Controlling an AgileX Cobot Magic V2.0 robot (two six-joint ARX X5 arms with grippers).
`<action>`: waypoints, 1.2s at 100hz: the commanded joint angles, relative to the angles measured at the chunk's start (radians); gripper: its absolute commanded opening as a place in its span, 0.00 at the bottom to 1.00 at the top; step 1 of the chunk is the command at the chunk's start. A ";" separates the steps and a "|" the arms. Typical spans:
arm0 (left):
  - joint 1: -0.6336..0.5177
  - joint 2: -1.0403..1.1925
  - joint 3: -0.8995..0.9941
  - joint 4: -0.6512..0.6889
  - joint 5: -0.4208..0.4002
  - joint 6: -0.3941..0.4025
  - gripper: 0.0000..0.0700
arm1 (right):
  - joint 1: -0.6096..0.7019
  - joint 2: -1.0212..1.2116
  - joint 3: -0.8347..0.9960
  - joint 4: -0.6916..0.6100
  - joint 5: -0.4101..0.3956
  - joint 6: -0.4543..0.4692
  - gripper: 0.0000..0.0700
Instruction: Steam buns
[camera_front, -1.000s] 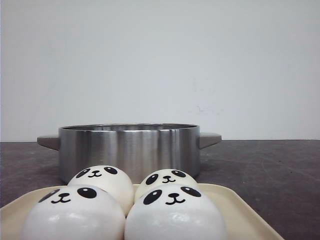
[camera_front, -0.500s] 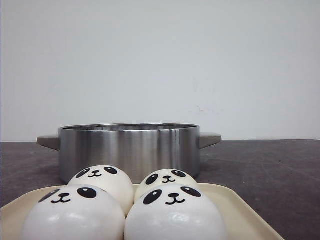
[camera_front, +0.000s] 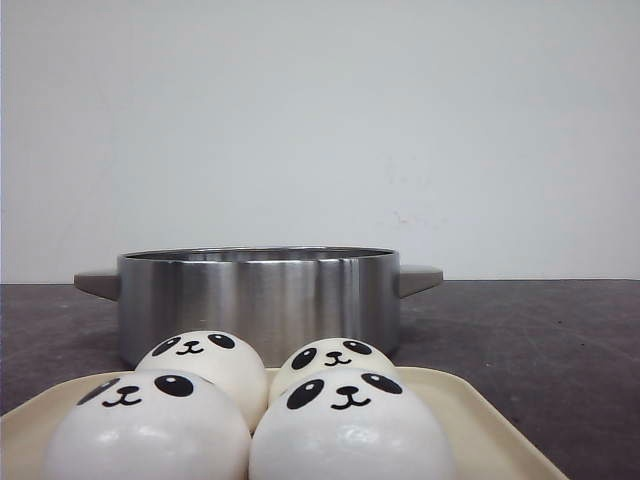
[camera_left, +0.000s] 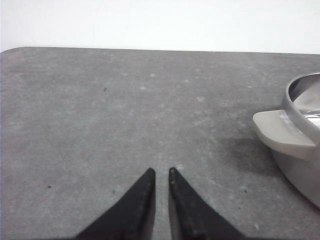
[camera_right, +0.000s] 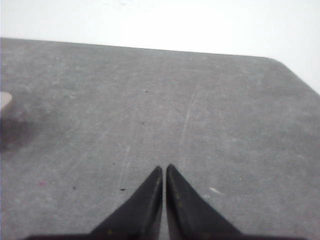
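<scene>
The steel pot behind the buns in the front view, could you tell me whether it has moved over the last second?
No. The pot sits in the same spot against the table's far edge, behind the buns on the tray.

no readable text, labels, brands or numbers anywhere

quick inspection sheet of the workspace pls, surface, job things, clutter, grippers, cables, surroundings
surface: dark grey speckled table, faint scratches and specks, bare under both arms.
job's things: four panda-faced buns, front left, front right, back left, back right, packed together on a cream tray; steel pot with grey side handles right behind the tray, lid off, inside not visible.
clutter: nothing seen.
grippers: left gripper jaws nearly together, holding nothing; right gripper jaws together, holding nothing; both over bare table.
cables: nothing seen.
surroundings: plain white wall behind the table.
</scene>
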 joint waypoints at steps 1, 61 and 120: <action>0.002 -0.001 -0.018 -0.003 0.004 -0.020 0.00 | 0.001 -0.001 -0.002 0.010 -0.008 0.084 0.02; 0.000 0.090 0.322 -0.171 0.244 -0.406 0.01 | 0.004 0.072 0.440 -0.247 -0.193 0.304 0.01; -0.038 0.523 0.924 -0.336 0.325 -0.292 0.65 | 0.004 0.406 0.968 -0.389 -0.325 0.165 0.75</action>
